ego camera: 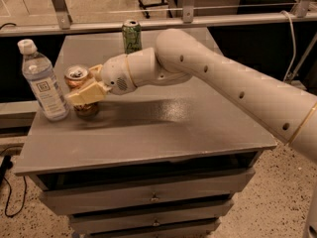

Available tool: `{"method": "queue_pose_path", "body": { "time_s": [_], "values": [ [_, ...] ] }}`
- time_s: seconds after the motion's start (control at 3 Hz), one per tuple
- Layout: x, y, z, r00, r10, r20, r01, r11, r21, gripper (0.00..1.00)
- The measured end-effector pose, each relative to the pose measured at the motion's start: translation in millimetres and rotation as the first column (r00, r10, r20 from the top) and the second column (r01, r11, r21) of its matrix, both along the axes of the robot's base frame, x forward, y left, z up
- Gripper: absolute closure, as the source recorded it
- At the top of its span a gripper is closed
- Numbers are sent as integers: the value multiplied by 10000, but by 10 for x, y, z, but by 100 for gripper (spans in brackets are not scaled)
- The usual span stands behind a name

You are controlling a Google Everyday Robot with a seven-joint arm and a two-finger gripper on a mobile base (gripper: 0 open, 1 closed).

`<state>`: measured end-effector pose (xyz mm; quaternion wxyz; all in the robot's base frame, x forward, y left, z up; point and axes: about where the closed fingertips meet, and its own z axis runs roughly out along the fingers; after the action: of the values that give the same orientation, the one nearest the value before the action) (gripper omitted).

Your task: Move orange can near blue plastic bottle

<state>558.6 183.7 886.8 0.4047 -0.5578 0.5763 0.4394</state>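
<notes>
The orange can (78,81) stands upright on the grey cabinet top (163,128) near its left edge, right beside the blue plastic bottle (43,82), which stands upright with a white cap and white label. My gripper (85,92) reaches in from the right on the cream arm (223,83) and is opening at the orange can, its fingers (89,94) still by the can's middle. The can's lower part shows below the fingers and rests at or just above the surface.
A green can (132,35) stands at the back of the cabinet top, behind my wrist. The cabinet has drawers (148,197) below. A metal rail (148,23) runs behind it. A cable (7,182) lies on the speckled floor at left.
</notes>
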Motion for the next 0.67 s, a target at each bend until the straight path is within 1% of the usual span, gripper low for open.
{"method": "queue_pose_path", "body": {
  "time_s": [0.33,0.67],
  "values": [
    [-20,37,-32,10000,39,-70,-39,10000,-2,13],
    [-38,67,-34,9999,100,-97,-99,9999,62,0]
  ]
}}
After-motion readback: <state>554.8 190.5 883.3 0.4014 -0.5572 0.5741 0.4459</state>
